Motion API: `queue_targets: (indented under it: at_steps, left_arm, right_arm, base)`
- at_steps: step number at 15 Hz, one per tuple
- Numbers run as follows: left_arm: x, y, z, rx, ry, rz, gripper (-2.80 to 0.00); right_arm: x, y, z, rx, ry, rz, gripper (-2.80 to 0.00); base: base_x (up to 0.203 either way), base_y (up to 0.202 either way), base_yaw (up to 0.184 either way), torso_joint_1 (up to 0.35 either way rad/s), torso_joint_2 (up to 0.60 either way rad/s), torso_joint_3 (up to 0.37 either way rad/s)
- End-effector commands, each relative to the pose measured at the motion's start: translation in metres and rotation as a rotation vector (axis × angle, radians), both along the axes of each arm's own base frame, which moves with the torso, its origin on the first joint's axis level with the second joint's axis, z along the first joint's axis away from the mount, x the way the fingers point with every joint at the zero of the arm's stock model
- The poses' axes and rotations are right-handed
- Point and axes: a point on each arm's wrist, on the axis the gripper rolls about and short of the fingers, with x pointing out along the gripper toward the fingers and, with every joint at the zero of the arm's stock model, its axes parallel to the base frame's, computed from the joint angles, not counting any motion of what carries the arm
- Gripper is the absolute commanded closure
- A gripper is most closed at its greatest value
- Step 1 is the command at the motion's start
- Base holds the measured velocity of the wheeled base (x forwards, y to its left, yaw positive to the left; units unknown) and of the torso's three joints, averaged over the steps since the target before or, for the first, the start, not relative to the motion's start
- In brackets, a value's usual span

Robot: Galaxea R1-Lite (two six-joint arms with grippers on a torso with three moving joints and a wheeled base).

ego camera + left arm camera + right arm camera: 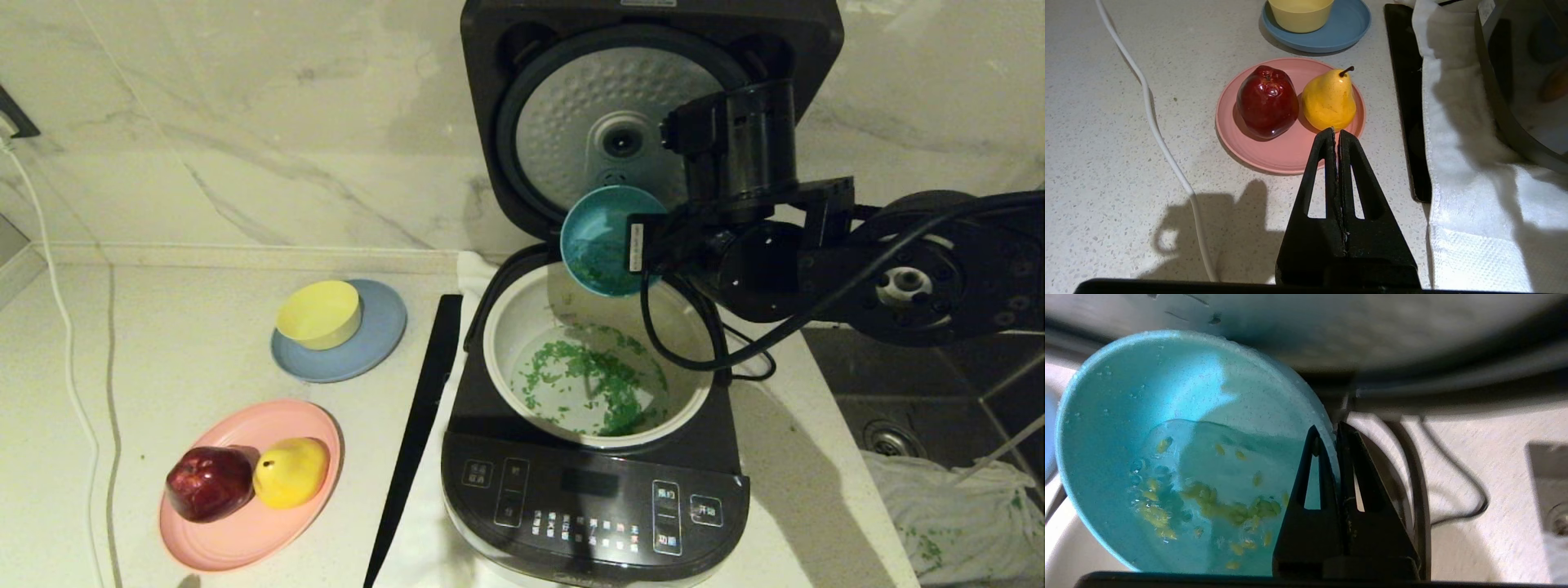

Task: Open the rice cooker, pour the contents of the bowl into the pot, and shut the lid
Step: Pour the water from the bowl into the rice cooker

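The dark grey rice cooker [594, 490] stands open, its lid [629, 122] raised upright and showing the dimpled silver disc. Chopped green bits lie scattered in the cream-white pot [596, 367]. Above the pot's far right rim hangs the teal bowl [600, 241], tipped on its side with its opening toward the left. My right gripper [1333, 430] is shut on the bowl's [1167, 449] rim, and green bits still cling inside. My left gripper [1336, 132] is shut and empty, hovering over the counter near the pink plate.
A pink plate [245, 523] holds a red apple [210, 483] and a yellow pear [292, 471]. A yellow bowl [320, 314] sits on a grey-blue plate [380, 343]. A white cloth [1466, 163] and black strip [420, 425] lie left of the cooker. A sink [890, 437] is at right.
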Motion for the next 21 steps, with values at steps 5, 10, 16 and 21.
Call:
queue_targets:
  at_steps: [5,10,16,21]
  left_arm:
    - [0.000,0.000,-0.001,-0.001,0.002,0.000,0.00]
    - [0.000,0.000,-0.001,-0.001,0.002,0.000,0.00]
    - [0.000,0.000,-0.001,0.001,0.003,0.000,0.00]
    - [0.000,0.000,-0.001,-0.001,0.002,0.000,0.00]
  right_arm:
    - [0.024,0.020,-0.024,-0.089,-0.142,-0.061,0.00]
    - [0.021,0.028,-0.030,-0.166,-0.354,-0.078,0.00]
    - [-0.010,0.038,-0.045,-0.232,-0.518,-0.064,0.00]
    - [-0.029,0.044,-0.060,-0.226,-0.553,-0.027,0.00]
  base:
    - [0.000,0.000,0.000,0.000,0.00,0.000]
    - [0.000,0.000,0.000,0.000,0.00,0.000]
    - [0.000,0.000,0.000,0.000,0.00,0.000]
    - [0.000,0.000,0.000,0.000,0.00,0.000]
